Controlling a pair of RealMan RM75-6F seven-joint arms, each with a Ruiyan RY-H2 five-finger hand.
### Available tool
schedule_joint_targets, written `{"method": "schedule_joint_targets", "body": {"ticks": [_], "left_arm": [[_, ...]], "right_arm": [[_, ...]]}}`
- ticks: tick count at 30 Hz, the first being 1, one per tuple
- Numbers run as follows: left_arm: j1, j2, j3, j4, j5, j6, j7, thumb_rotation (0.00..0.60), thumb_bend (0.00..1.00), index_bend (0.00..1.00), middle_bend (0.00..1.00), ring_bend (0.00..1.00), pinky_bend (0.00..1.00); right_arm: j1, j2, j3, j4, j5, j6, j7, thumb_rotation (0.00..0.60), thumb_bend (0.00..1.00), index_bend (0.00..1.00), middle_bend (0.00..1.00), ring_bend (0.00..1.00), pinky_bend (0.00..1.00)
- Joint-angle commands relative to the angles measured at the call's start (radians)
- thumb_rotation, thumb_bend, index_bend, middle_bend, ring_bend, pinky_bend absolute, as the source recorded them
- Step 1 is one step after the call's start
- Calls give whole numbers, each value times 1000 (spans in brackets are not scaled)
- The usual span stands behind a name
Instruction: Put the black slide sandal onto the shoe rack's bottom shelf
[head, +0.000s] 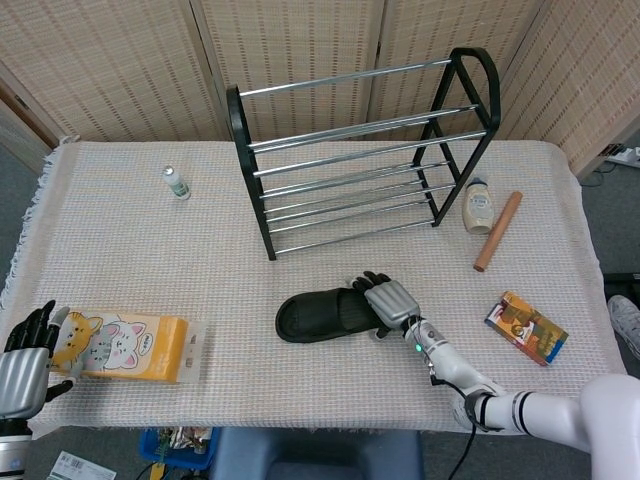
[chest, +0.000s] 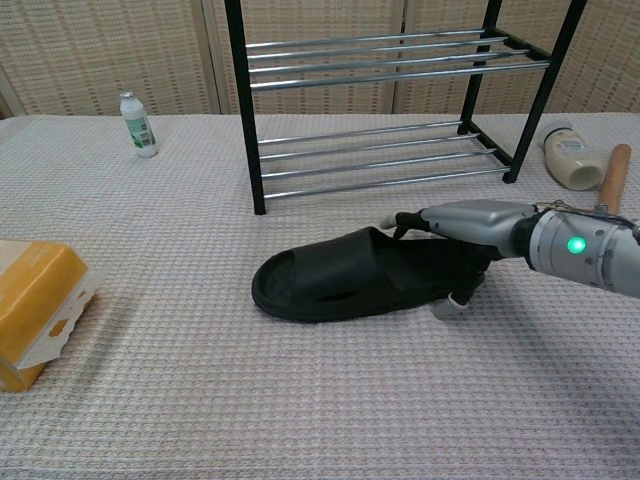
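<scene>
Chest view: right hand (chest: 455, 225) sits over the heel end of the black slide sandal (chest: 365, 273); fingers (chest: 405, 220) lie flat across the top of the footbed, thumb drops down the near side of the heel.
Grip state: fingers are still open over the heel, not closed around it. Sandal sole looks flat on the table (chest: 300, 400), so no lift yet.
Sandal position: on the table, in front of the shoe rack (chest: 245, 120) and clear of it, toe pointing toward the robot's left, lying roughly parallel to the rack's front.
Head view check: same picture, right hand (head: 392, 302) on the heel end of the sandal (head: 330, 314), rack (head: 255, 215) well behind it.
Bottom shelf (chest: 380, 170): bare rails, nothing on them.
Left hand (head: 25, 360): at the near table edge, next to the yellow cat-print pack (head: 125, 347), holding nothing, fingers apart. Not involved.
Progress: early. Reach looks done, grasp is not closed yet.
Left to do: secure the heel, lift, carry back toward the rack, slide it in under the upper rails onto the bottom shelf, let go.
Risk: low gap above the bottom shelf, so the hand likely needs a flat approach.
</scene>
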Motion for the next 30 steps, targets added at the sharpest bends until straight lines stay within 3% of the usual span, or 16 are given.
{"method": "schedule_joint_targets", "body": {"ticks": [1, 21, 30], "left_arm": [[1, 1, 1, 0, 0, 0, -1, 600, 323, 100, 0, 0, 151], [11, 10, 4, -7, 2, 11, -1, 600, 323, 100, 0, 0, 151], [8, 14, 2, -17, 0, 7, 9, 600, 323, 100, 0, 0, 151]], "right_arm": [[-2, -11, 3, 7, -14, 4, 16, 600, 162, 0, 104, 0, 118], [-19, 32, 6, -34, -47, 24, 40, 600, 163, 0, 111, 0, 118], [-10, 10, 24, -17, -47, 4, 83, 600, 164, 4, 126, 0, 149]]}}
